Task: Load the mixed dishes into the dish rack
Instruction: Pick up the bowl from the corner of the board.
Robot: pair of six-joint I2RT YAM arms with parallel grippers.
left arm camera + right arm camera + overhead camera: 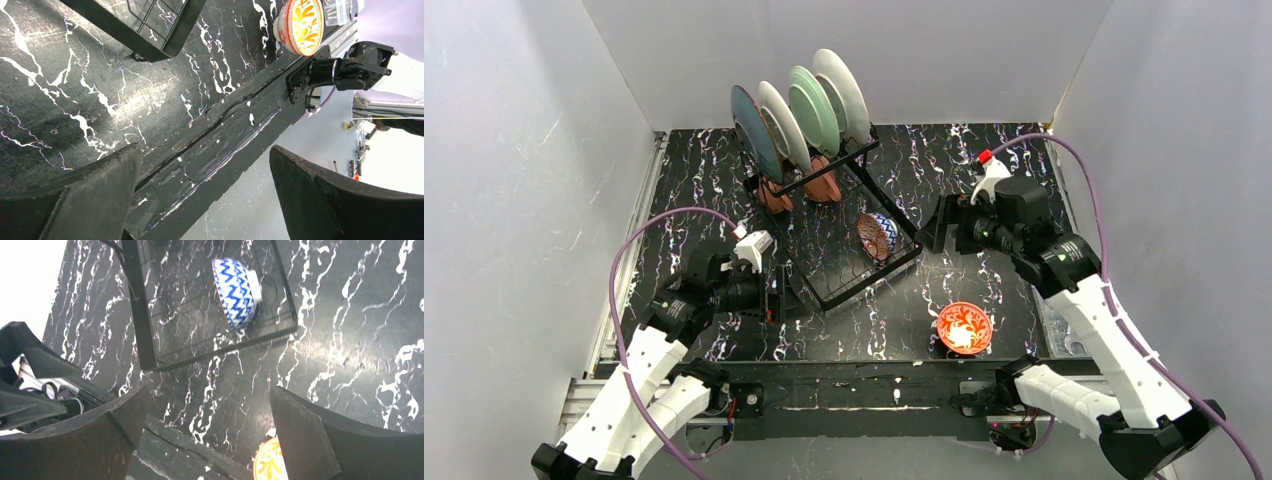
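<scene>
The black wire dish rack (pixel 854 275) stands mid-table. Four plates stand upright in its far slots: dark teal (pixel 754 130), white (pixel 782 125), pale green (pixel 812 108) and another pale one (pixel 844 92). Two terracotta mugs (pixel 774 195) (pixel 824 183) sit below them. A patterned bowl (pixel 876 236) lies on its side in the rack base, blue zigzag outside in the right wrist view (pixel 235 290). A red-patterned bowl (pixel 964 328) sits upright on the table at front right (pixel 300 25) (pixel 267 465). My left gripper (pixel 774 298) (pixel 205 150) is open and empty by the rack's near-left corner. My right gripper (pixel 932 225) (pixel 209 390) is open and empty, right of the rack.
White walls close in the black marbled table (pixel 944 170) on three sides. A black rail (pixel 864 385) runs along the front edge by the arm bases. Purple cables (pixel 654 225) loop off both arms. A clear container (pixel 340 10) sits beside the red bowl.
</scene>
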